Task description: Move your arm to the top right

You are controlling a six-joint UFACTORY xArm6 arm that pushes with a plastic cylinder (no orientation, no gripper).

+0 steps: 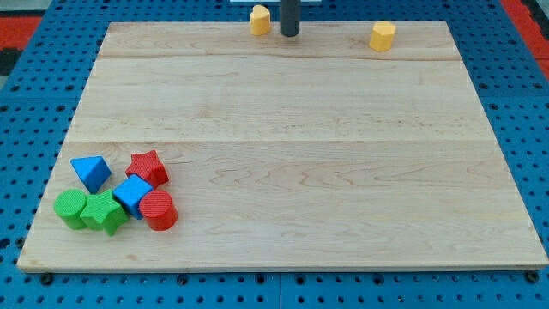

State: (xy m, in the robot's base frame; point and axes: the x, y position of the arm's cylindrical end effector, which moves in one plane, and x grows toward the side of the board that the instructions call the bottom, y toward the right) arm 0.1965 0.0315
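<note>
My tip (290,33) rests at the top edge of the wooden board (283,163), a little right of the middle. A yellow block (260,19) sits just to its left, close but apart. A second yellow block, hexagonal, (383,36) sits to its right, toward the top right. The top right corner of the board is beyond that block.
A cluster lies at the bottom left: a blue triangle (91,172), a red star (147,166), a blue cube (132,194), a red cylinder (159,210), a green cylinder (70,209) and a green star-like block (105,212). Blue pegboard surrounds the board.
</note>
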